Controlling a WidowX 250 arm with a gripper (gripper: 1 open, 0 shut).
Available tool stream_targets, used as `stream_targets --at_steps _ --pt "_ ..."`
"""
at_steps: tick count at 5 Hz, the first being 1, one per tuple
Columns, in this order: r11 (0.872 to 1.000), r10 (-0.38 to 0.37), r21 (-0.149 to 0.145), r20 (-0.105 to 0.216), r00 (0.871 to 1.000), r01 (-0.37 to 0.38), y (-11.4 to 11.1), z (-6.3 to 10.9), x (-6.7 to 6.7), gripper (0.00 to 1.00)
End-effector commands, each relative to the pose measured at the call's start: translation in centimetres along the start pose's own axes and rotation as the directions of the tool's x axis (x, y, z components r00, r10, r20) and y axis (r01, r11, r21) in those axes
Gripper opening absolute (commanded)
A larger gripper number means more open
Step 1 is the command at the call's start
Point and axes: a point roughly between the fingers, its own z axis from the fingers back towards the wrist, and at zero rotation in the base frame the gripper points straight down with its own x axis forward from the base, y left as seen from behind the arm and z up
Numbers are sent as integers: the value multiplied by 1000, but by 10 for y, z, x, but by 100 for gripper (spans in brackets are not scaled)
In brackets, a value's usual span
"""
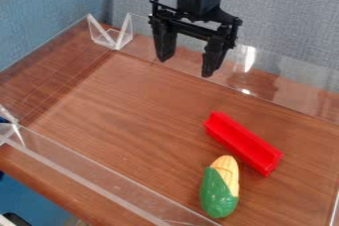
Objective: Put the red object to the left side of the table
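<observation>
The red object (244, 142) is a long narrow bar lying flat on the table (119, 111) at the right, running diagonally toward the near right corner. My gripper (187, 57) hangs over the back middle of the table, pointing down, its two black fingers spread apart with nothing between them. It is well up and left of the red bar, not touching it.
A yellow-green toy corn cob (221, 187) lies just in front of the red bar near the front wall. Low clear acrylic walls (79, 166) edge the table. A clear bracket (109, 32) stands at the back left corner.
</observation>
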Motion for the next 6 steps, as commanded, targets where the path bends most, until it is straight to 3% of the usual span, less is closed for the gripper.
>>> stream_targets --at_steps 1,3,5,6 --pt "1000 19 -4 -19 1000 -19 -2 -8 0 100" --pt "988 151 -23 -31 988 -152 -16 -27 3 100" --pt "937 346 -56 -8 938 -346 -38 -47 9 100" --pt "890 450 -83 14 893 -447 -50 -57 11 100"
